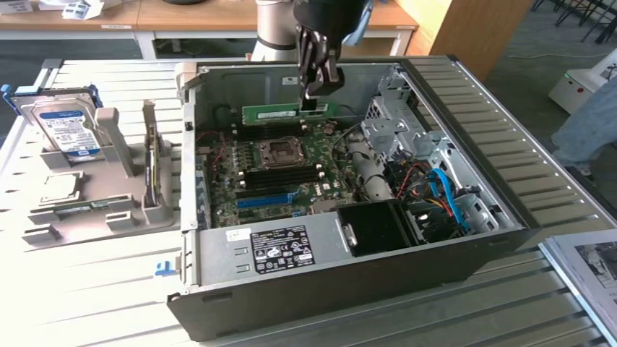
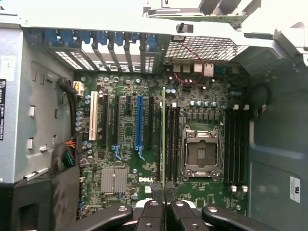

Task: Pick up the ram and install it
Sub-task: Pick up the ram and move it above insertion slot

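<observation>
Gripper (image 1: 314,100) clamping shut on the ram (image 1: 274,111), holding the green stick level and on edge above the motherboard (image 1: 279,166), inside the open computer case (image 1: 386,267), hanging well above the dark memory slots (image 2: 172,144), near the processor socket (image 2: 200,154), hard drive (image 1: 66,126) standing well apart at the exterior view's left.

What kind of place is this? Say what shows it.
Probably a robotics lab for PC assembly: an open computer case on a slatted table, the claw holding the ram inside it, desks behind.
</observation>
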Robot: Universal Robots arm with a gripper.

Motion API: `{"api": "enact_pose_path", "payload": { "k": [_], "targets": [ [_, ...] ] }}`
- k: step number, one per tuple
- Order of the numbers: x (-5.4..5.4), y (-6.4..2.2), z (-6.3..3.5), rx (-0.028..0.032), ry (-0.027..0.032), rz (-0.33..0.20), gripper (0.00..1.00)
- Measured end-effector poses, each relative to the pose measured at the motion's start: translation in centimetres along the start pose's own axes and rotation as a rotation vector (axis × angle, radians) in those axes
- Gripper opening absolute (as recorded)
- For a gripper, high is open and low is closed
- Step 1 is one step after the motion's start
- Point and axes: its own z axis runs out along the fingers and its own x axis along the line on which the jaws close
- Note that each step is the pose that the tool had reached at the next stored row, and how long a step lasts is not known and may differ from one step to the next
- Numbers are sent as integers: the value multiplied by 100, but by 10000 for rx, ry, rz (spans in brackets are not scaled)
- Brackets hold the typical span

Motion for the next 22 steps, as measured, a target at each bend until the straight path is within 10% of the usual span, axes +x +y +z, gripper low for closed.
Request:
{"api": "enact_pose_path", "payload": {
  "k": [22],
  "targets": [
    [-76, -6, 95, 7, -2, 46, 12]
  ]
}}
